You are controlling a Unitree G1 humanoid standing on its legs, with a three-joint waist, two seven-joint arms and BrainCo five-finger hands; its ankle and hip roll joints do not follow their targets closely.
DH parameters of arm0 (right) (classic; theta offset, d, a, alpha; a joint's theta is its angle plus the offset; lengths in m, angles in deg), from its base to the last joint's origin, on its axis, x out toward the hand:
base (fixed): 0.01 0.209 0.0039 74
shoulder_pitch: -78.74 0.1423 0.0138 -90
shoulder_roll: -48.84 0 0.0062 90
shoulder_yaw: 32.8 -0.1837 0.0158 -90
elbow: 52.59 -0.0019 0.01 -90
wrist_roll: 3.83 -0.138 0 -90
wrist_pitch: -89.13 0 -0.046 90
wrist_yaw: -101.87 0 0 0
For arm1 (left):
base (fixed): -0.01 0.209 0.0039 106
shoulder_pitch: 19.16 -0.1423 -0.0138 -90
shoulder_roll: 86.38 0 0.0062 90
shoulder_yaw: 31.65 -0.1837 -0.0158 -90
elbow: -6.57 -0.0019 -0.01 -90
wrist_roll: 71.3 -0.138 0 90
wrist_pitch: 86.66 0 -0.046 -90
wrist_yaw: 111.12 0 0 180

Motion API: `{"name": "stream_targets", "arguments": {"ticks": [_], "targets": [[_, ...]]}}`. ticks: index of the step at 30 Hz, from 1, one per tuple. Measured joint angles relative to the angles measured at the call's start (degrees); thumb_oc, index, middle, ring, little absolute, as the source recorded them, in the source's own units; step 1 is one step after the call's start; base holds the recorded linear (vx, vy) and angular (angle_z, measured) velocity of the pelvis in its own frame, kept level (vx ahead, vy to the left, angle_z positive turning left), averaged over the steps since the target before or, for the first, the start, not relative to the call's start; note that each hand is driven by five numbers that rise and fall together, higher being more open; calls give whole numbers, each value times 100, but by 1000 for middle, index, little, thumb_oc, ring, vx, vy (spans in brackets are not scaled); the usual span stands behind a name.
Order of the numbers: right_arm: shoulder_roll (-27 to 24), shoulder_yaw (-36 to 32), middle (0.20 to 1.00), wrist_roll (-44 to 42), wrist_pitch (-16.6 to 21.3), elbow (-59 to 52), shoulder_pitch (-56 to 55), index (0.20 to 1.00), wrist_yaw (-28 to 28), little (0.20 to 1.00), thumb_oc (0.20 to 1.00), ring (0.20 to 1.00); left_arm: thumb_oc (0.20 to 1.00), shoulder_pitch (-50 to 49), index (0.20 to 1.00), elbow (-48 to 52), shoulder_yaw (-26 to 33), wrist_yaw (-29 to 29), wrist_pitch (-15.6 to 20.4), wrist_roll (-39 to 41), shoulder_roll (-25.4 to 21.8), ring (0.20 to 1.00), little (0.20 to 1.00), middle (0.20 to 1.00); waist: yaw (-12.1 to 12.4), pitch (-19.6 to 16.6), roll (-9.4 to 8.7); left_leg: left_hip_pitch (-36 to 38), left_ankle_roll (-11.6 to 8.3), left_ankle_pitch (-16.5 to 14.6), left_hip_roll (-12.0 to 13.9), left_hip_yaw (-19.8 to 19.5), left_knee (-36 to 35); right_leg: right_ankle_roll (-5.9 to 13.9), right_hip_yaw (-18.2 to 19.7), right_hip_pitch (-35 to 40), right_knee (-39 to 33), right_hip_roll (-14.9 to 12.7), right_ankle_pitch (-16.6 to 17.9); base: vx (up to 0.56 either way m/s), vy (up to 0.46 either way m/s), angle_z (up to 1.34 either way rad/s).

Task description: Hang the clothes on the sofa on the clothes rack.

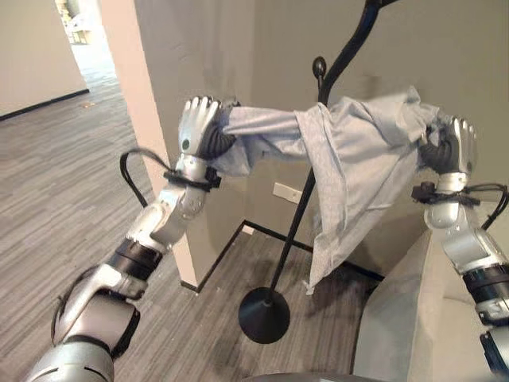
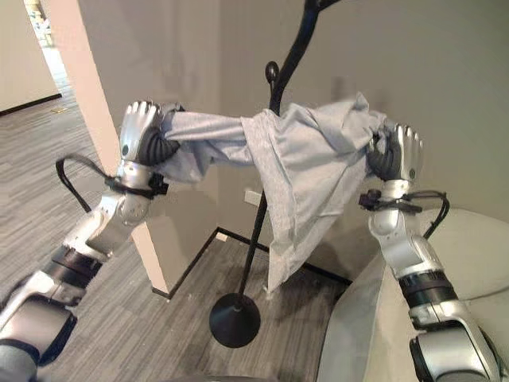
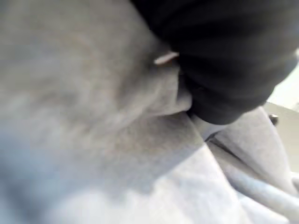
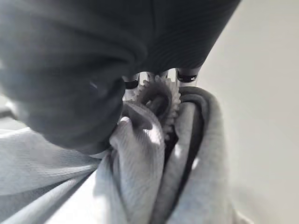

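While stretched across the rack (image 1: 298, 215), the garment (image 1: 350, 151) is clutched by left hand (image 1: 200, 127) and right hand (image 1: 453, 147).

Grey wood-grain plank floor (image 1: 56, 183) runs past a beige wall corner (image 1: 147, 95) with dark baseboard (image 1: 219, 259). A white wall outlet (image 1: 286, 192) sits low; daylight fills the far corridor (image 1: 79, 32).

Grey wood-patterned floor (image 1: 71, 183) carries the black clothes rack (image 1: 296, 215), its round base (image 1: 264, 315) planted flat near the wall corner (a black line runs along the floor there). At four o'clock from the base sits the pale sofa (image 1: 413, 318).
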Motion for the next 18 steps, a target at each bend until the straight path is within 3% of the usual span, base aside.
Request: {"name": "stream_targets", "arguments": {"ticks": [4,11,18], "targets": [[775,89,200,-112,15,544,-499,200,69,200,200,200,200,-463,200,-277,-89,136,86,487,572,200,200,200,-24,11,11,-21,-51,27,74,-60,-2,-100,-95,11,-2,59,-62,11,-18,7],[1275,681,200,-740,129,890,-557,200,277,200,200,200,200,-1154,200,-816,-137,305,166,1572,1359,200,200,200,-21,14,92,-29,-98,56,103,-71,-2,-65,-96,0,-35,78,-121,0,-2,0],[1760,1267,200,-1336,436,767,-573,200,766,200,200,200,200,-1405,200,-1132,-145,432,192,2737,1682,200,200,200,-15,7,95,-40,-111,67,152,-20,-1,-147,-72,-42,-15,143,-38,-7,-1,-4]]}}
